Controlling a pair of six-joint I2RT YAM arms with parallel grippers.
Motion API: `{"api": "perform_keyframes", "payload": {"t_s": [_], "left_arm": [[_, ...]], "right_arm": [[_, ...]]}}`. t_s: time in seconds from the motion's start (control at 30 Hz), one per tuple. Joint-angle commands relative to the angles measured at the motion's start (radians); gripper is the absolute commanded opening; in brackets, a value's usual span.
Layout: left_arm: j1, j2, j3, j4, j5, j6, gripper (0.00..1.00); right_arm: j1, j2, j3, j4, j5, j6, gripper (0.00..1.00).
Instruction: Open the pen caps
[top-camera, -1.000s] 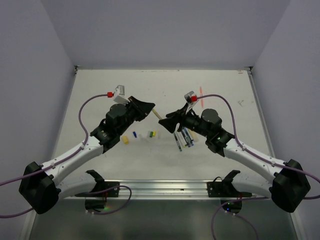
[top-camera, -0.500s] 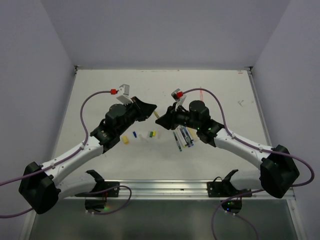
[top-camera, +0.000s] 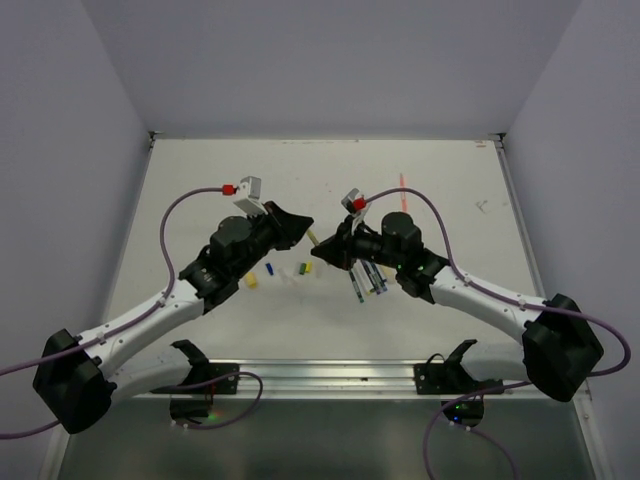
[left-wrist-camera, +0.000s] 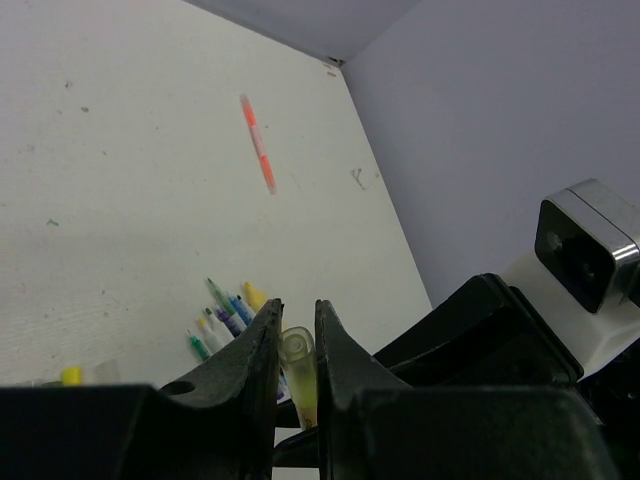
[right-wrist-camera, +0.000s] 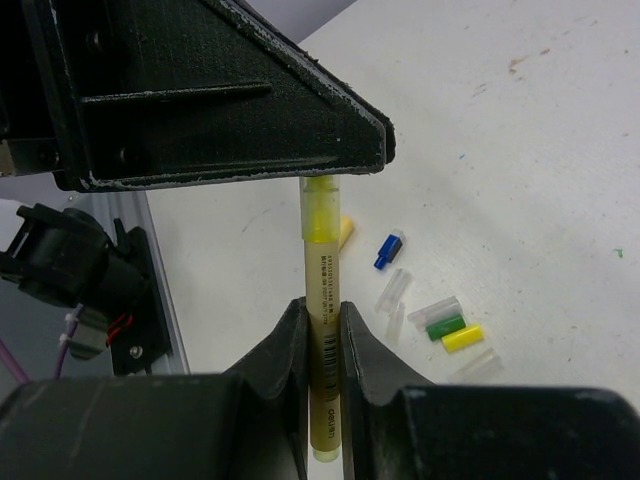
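Note:
A pale yellow pen (right-wrist-camera: 322, 262) hangs above the table between my two grippers (top-camera: 312, 237). My left gripper (left-wrist-camera: 297, 310) is shut on its translucent cap end (left-wrist-camera: 298, 362). My right gripper (right-wrist-camera: 323, 310) is shut on the barrel, just below the bright yellow band. In the top view the left gripper (top-camera: 304, 228) and the right gripper (top-camera: 323, 250) almost touch. Loose pen caps lie on the table below: blue (right-wrist-camera: 388, 250), green (right-wrist-camera: 445, 325), yellow (right-wrist-camera: 462, 338) and clear ones (right-wrist-camera: 393, 290).
A bundle of uncapped pens (top-camera: 367, 277) lies under the right arm, also visible in the left wrist view (left-wrist-camera: 225, 320). An orange-red pen (top-camera: 403, 182) lies alone further back (left-wrist-camera: 258, 143). More loose caps (top-camera: 251, 281) sit beneath the left arm.
My right arm has swung left to the pen that the left gripper holds, and its jaws have shut on the barrel. The left gripper has kept its grip and barely shifted.

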Motion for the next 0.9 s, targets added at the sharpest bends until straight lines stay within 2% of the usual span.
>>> {"api": "perform_keyframes", "payload": {"t_s": [0.0, 0.13, 0.23, 0.4, 0.53, 0.67, 0.87], "left_arm": [[0.054, -0.060, 0.012, 0.226, -0.300, 0.038, 0.00], [0.056, -0.080, -0.027, 0.352, -0.398, 0.016, 0.00], [0.058, -0.082, -0.061, 0.453, -0.418, 0.036, 0.00], [0.076, -0.097, -0.101, 0.575, -0.407, 0.073, 0.00], [0.125, -0.111, -0.120, 0.644, -0.342, 0.064, 0.00], [0.165, -0.117, -0.116, 0.645, -0.295, 0.056, 0.00], [0.173, -0.143, -0.103, 0.573, -0.360, 0.068, 0.00]], "right_arm": [[-0.009, -0.007, -0.109, -0.195, -0.020, -0.020, 0.00], [-0.008, -0.007, -0.146, -0.178, -0.029, -0.011, 0.00], [-0.009, 0.001, -0.152, -0.170, -0.048, -0.007, 0.00], [-0.008, 0.016, -0.157, -0.153, -0.103, 0.009, 0.00], [-0.009, 0.041, -0.167, -0.106, -0.207, 0.027, 0.00], [-0.008, 0.055, -0.181, -0.054, -0.278, 0.052, 0.00], [-0.008, 0.026, -0.175, -0.141, -0.128, 0.026, 0.00]]}}
